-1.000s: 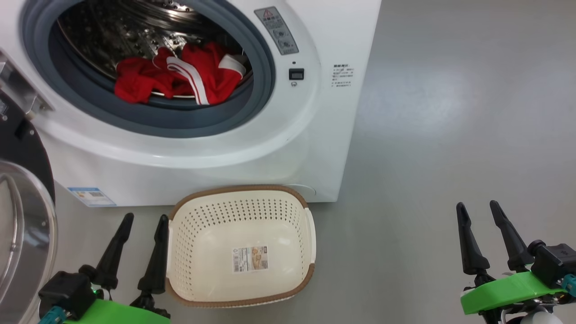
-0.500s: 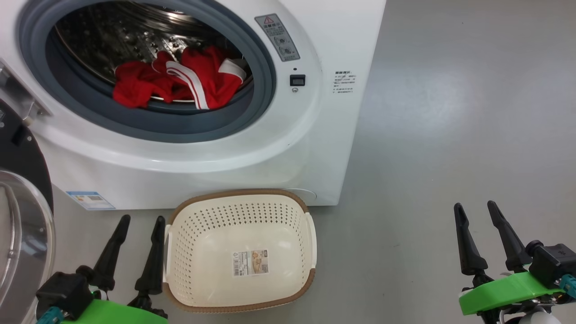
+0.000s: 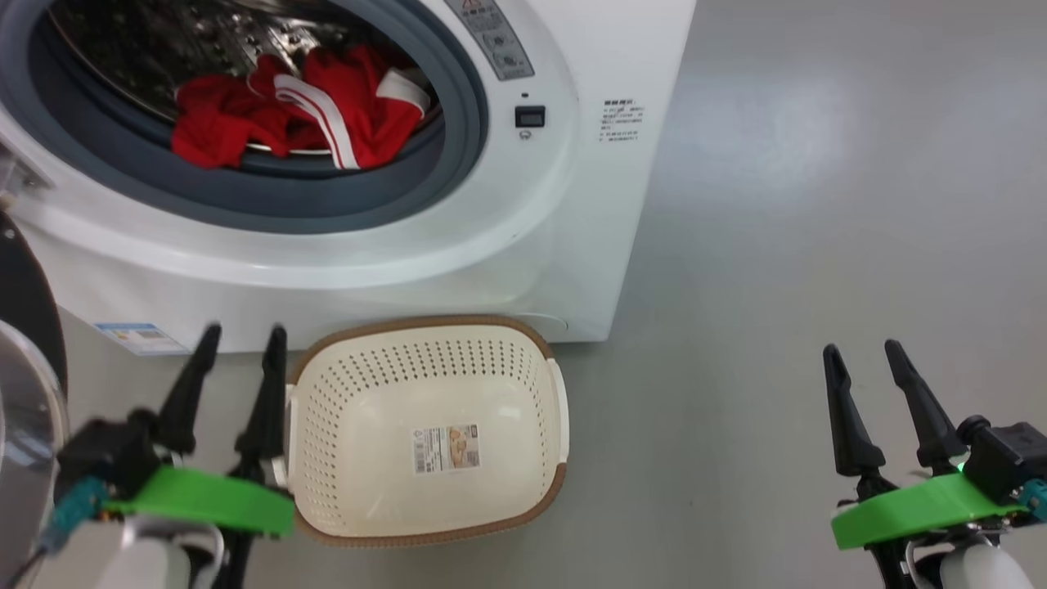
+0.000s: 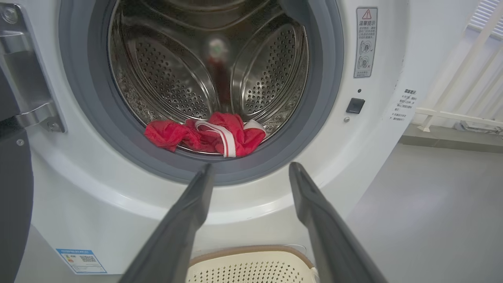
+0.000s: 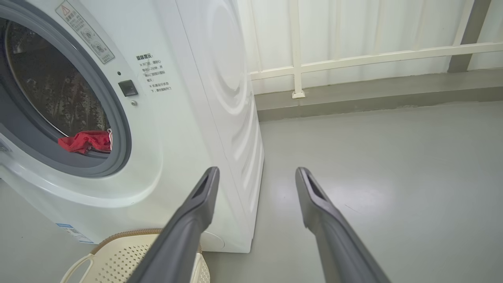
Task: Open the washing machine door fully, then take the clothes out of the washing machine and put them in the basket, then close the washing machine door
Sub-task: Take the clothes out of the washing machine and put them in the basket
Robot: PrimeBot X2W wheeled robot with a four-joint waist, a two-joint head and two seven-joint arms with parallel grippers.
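Lying bunched at the front lip of the drum [image 4: 177, 78], the clothes [image 3: 286, 114] are a red heap with a white stripe trim draped over the inner edge of the grey gasket [image 3: 245, 204], inside the washing machine [image 3: 556, 245]. In the head view they sit above and well apart from the left gripper [image 3: 245, 331], whose two dark fingers are spread with nothing between them and point up toward the machine's white front below the opening. In the left wrist view the red heap shows just above the gap between those fingertips, a little toward the left one. The right gripper [image 3: 860, 348] hangs over bare grey floor [image 3: 818, 204], well to the right of the machine and far from the garment, its fingers likewise parted and empty. The basket [image 3: 409, 325] stands on the floor right in front of the machine's base, directly below the opening, holding nothing but a sticker [image 3: 446, 448] on its bottom; the left gripper's nearer finger is just beside its left rim. The washing machine door [image 3: 24, 311] is swung open at the far left, black rim and glass bowl partly in view. A small blue label [image 3: 135, 337] sits low on the machine's front.
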